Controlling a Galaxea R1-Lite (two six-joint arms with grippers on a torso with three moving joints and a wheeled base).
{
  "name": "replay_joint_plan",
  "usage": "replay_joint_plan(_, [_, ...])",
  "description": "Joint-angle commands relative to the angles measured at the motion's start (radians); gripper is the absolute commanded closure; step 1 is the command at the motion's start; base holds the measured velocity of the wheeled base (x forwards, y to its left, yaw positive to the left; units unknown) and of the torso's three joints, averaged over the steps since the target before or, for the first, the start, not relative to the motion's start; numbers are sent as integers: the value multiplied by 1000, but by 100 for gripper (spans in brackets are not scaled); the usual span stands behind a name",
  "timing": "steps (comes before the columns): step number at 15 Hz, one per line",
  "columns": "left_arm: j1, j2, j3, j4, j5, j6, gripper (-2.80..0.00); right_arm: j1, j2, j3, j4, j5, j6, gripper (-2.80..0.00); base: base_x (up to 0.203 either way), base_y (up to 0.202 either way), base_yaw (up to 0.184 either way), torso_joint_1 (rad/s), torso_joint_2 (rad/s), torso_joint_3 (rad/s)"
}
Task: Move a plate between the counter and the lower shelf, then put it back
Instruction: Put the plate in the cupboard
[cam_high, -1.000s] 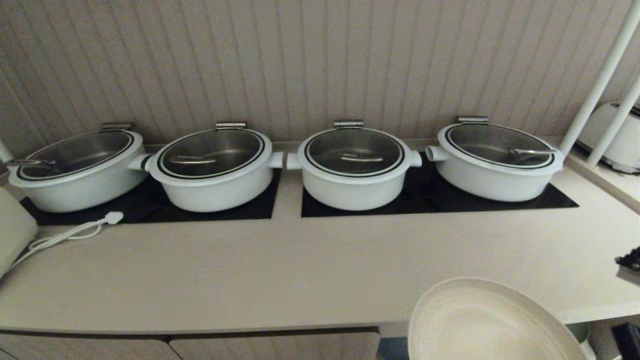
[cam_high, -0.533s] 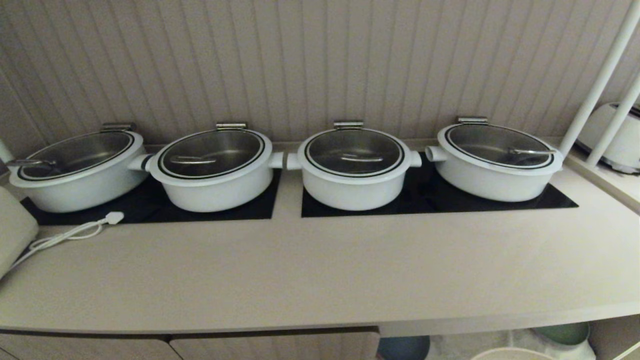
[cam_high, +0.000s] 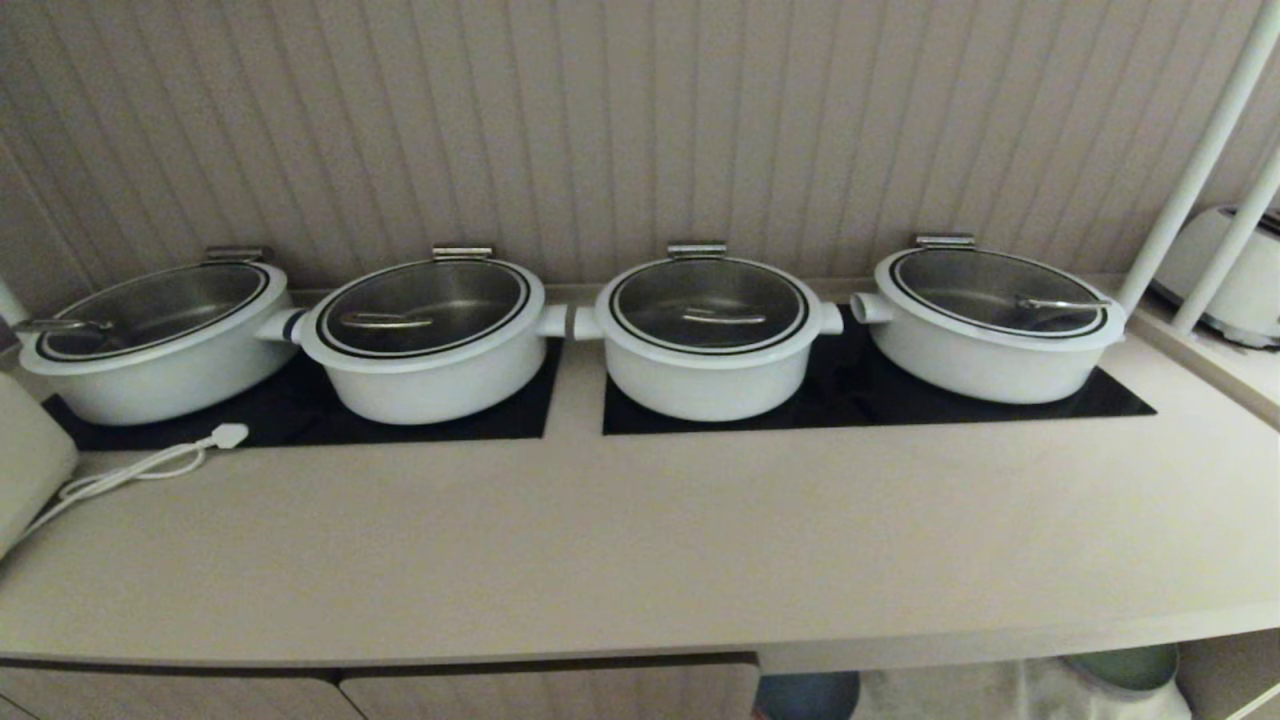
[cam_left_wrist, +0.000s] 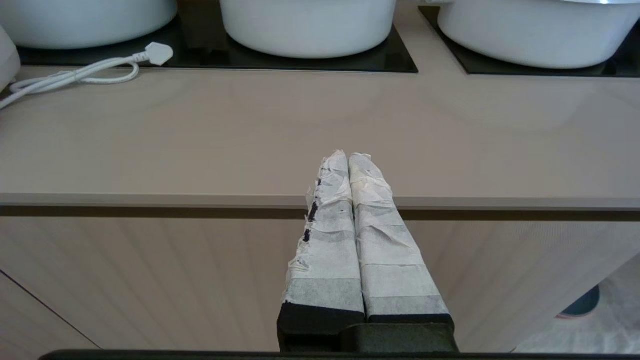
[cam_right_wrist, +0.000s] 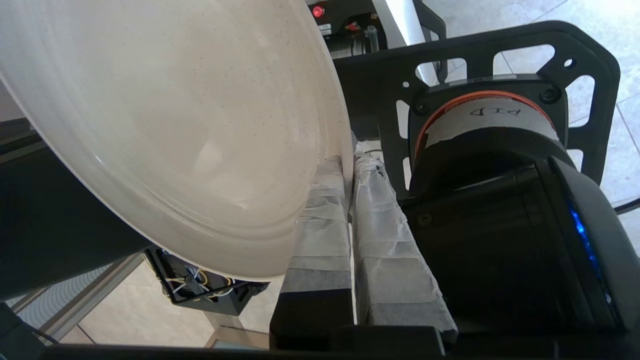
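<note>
The pale-beige desk (cam_high: 640, 560) carries two black hob panels (cam_high: 860, 400) toward twelve o'clock bearing four white lidded pots (cam_high: 705, 335); a white plug and cord (cam_high: 150, 465) lies at nine o'clock.

Left gripper (cam_left_wrist: 348, 159): our taped fingers (cam_left_wrist: 327, 240) lie pressed flat together with nothing between them, pointing level ahead.
Left arm: we hold it parked; it does not show in our head view.
Right gripper (cam_right_wrist: 348, 162): our taped fingers (cam_right_wrist: 385, 235) are clamped on the rim of the plate (cam_right_wrist: 165, 125), which stands tilted on edge beside them.
Right arm: out of our head view.
</note>
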Motion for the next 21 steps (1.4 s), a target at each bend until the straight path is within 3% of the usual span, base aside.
replay_joint_plan(1, [0,0,0,0,0,-1,0,1,0,6,6,1,5,0,0,0,0,0,0,0])
replay_joint_plan(8, [0,0,0,0,0,-1,0,-1,11,11,-27,-34,36,0,0,0,0,0,0,0])
replay_joint_plan(11, [0,0,0,0,0,-1,0,-1,12,15,-59,-55,122,0,0,0,0,0,0,0])
replay_joint_plan(21, [0,0,0,0,0,-1,0,-1,18,5,-61,-55,124,0,0,0,0,0,0,0])
